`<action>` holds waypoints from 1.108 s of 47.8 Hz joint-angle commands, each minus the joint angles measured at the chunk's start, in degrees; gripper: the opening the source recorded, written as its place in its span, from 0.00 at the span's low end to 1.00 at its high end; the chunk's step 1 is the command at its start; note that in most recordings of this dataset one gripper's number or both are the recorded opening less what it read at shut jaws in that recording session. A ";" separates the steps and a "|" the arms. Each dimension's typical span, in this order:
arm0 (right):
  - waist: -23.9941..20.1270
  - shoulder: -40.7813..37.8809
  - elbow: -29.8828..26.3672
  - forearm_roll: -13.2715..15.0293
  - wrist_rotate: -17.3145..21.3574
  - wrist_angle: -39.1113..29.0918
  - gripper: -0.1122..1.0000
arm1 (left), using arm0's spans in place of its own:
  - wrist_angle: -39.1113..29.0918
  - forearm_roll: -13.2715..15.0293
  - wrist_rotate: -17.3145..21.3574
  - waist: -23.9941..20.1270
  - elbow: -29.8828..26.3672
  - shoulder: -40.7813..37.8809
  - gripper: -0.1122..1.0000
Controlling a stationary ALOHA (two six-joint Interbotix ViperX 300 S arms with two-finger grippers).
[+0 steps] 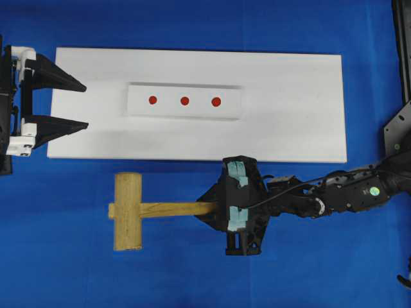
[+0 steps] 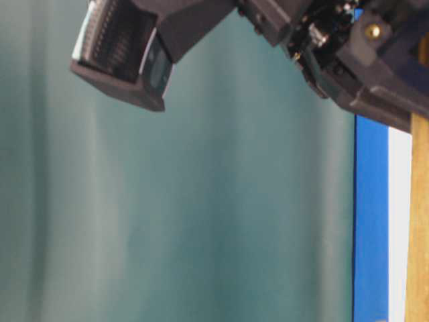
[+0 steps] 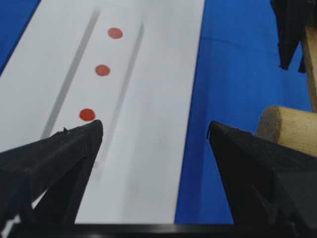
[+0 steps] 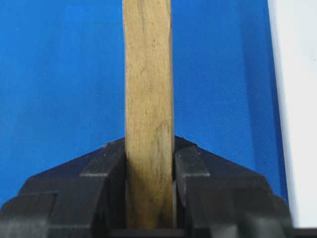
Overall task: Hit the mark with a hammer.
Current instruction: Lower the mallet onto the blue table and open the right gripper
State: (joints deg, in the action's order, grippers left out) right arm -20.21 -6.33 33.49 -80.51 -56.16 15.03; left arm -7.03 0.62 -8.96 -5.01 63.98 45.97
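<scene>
Hammer (image 1: pixel 128 210) is held above the blue bench just below the white board (image 1: pixel 295 128), head away from the arm; right gripper (image 1: pixel 215 208) is clamped on the handle's far end for swinging leverage; left gripper (image 1: pixel 80 106) waits wide apart, empty, at the board's left edge, clear of the red marks (image 1: pixel 184 101).

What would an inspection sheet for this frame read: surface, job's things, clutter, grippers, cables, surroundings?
Surface: blue table cover under a white board.
Job's things: hammer beside the board's near edge; three red marks on a raised white strip.
Clutter: nothing seen.
Grippers: right gripper shut on the hammer's handle; left gripper open, empty, at the board's left end.
Cables: black cable along the right arm.
Surroundings: teal backdrop in the table-level view.
</scene>
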 commanded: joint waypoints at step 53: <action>0.00 -11.16 -4.22 -0.79 3.25 -3.52 0.17 | 0.53 0.00 0.09 -0.18 -0.44 0.35 0.85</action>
State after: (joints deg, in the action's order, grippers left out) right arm -19.86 -18.19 29.79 -81.30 -53.09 12.13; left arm -7.03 0.62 -8.88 -5.01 64.16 46.32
